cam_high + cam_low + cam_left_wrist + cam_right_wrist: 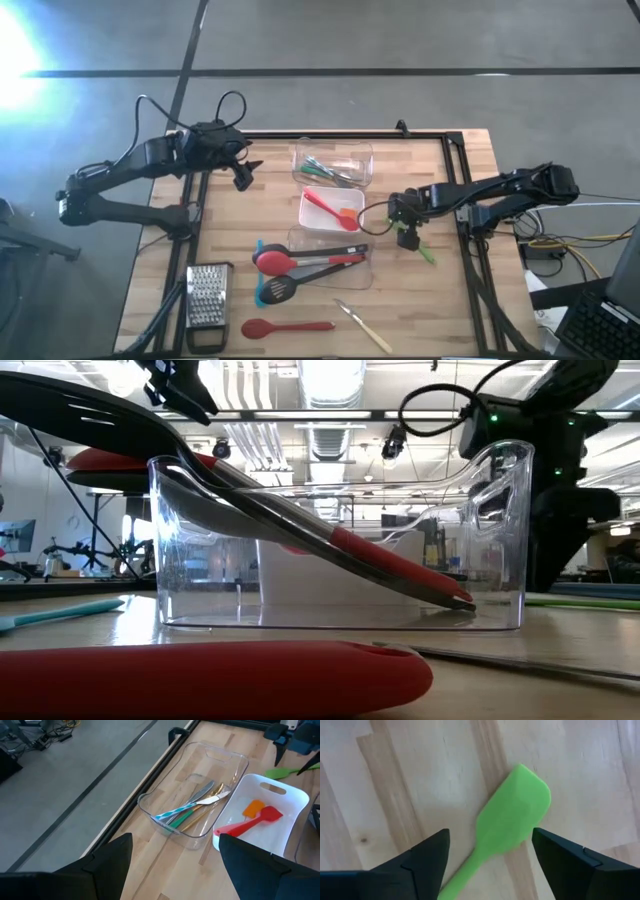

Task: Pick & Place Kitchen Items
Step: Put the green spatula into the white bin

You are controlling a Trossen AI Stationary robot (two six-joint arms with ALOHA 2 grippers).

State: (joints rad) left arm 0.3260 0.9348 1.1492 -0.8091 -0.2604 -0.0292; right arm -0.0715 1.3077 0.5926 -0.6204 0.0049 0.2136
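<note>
Green spatula lies flat on the wood table, just right of the white tub; right gripper hangs over it, fingers spread, nothing held; red spatula lies in that tub; beyond it a clear tub holds slim tools; left gripper hovers left of the tubs, fingers apart, empty.

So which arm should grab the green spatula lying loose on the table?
Right. The right gripper hovers open directly over the green spatula, which lies between its fingers in the right wrist view. The left gripper is across the table, beyond the tubs.
</note>
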